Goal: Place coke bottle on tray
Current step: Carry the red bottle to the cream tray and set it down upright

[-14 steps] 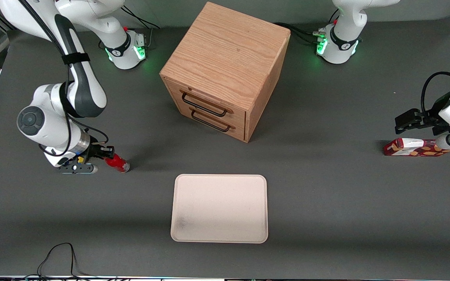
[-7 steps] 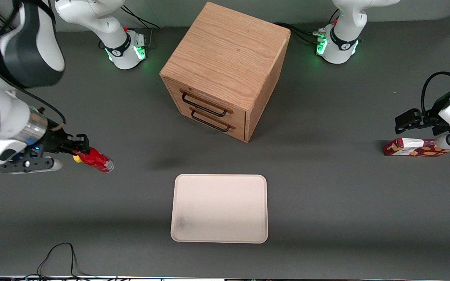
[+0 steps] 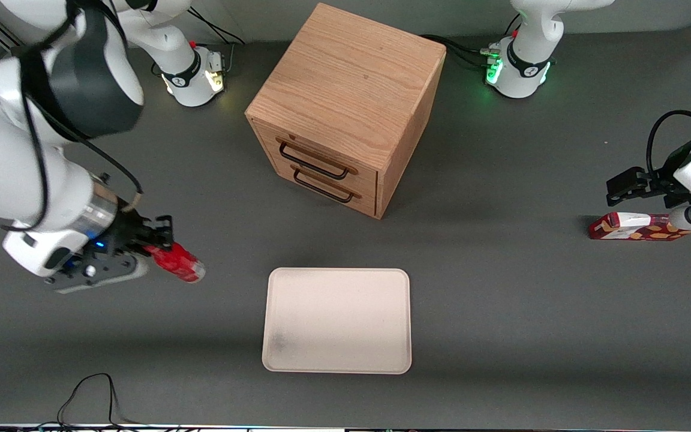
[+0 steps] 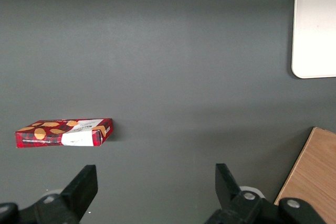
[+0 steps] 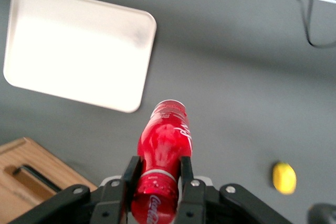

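we're mid-carry: our gripper (image 3: 162, 243) is clamped on the coke bottle (image 3: 177, 263), held off the table. next, we carry it toward 3 o'clock over the tray (image 3: 337, 320), then lower and let go.

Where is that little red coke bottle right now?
The coke bottle is clamped in the end effector, toward the working arm's end of the table, beside the tray but not over it.

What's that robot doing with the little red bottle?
The robot's gripper is shut on the coke bottle and holds it up in the air, off the table, toward the working arm's end. The tray has nothing on it, so the bottle is not there yet. A lemon lies on the table below the gripper. The wooden cabinet sits farther from the camera than the tray, and a red carton lies toward the parked arm's end.
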